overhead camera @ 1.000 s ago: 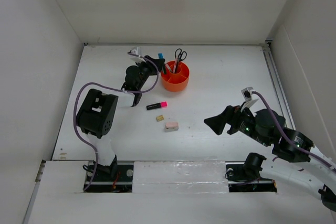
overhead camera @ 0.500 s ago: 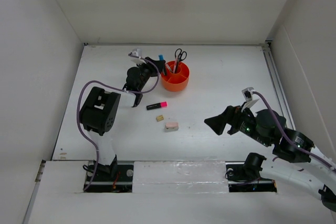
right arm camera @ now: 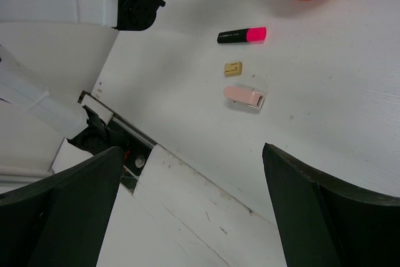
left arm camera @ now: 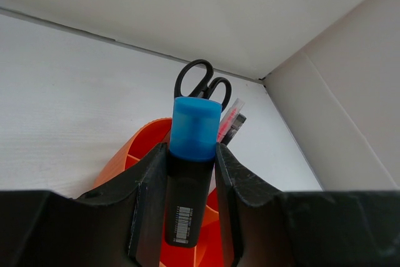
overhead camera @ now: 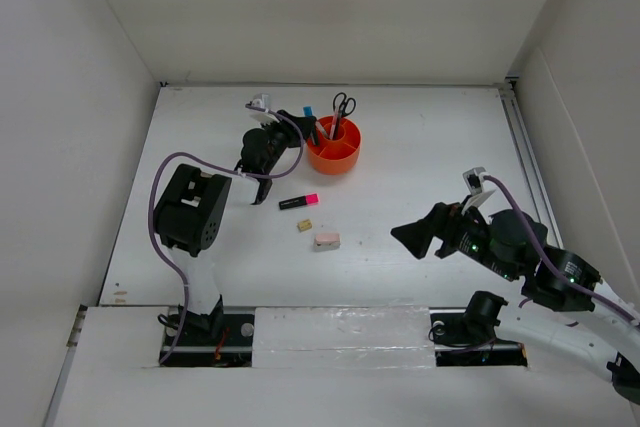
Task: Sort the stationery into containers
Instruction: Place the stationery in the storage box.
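My left gripper (overhead camera: 300,123) is shut on the blue-capped black highlighter (left arm camera: 189,173) and holds it upright at the near-left rim of the orange organiser (overhead camera: 334,148), over a compartment (left arm camera: 134,154). The black-handled scissors (left arm camera: 201,84) and a pink-red pencil with a dark pen (left arm camera: 230,123) stand in the organiser. The pink-capped highlighter (overhead camera: 298,201), a small tan eraser (overhead camera: 305,225) and a pinkish eraser (overhead camera: 326,241) lie on the table. They also show in the right wrist view (right arm camera: 242,35). My right gripper (overhead camera: 408,235) is open and empty, hovering right of the erasers.
White walls enclose the table at the back and both sides. The left arm's purple cable (overhead camera: 165,172) loops over the left part of the table. A taped white strip (overhead camera: 340,335) runs along the near edge between the arm bases.
The left gripper with the blue-capped highlighter has edged slightly right towards the organiser. The right arm has barely shifted.
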You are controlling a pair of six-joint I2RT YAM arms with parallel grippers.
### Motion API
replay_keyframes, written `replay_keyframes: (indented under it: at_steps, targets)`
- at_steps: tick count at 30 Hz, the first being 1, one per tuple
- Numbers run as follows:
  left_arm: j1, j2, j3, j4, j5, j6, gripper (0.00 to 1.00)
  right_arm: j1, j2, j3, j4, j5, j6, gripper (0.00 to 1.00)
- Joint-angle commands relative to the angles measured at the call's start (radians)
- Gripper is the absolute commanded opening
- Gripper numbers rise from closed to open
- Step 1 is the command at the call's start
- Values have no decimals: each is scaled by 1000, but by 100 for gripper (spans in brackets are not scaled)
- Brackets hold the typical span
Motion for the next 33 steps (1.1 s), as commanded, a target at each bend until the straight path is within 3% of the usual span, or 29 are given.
replay_keyframes:
  at_steps: [1,33]
  targets:
    - [1,-1,9,76,21,-9,0,8,-7,20,6,0,6,98]
    - [1,8,0,98,8,-18,0,8,-7,29,15,-18,6,98]
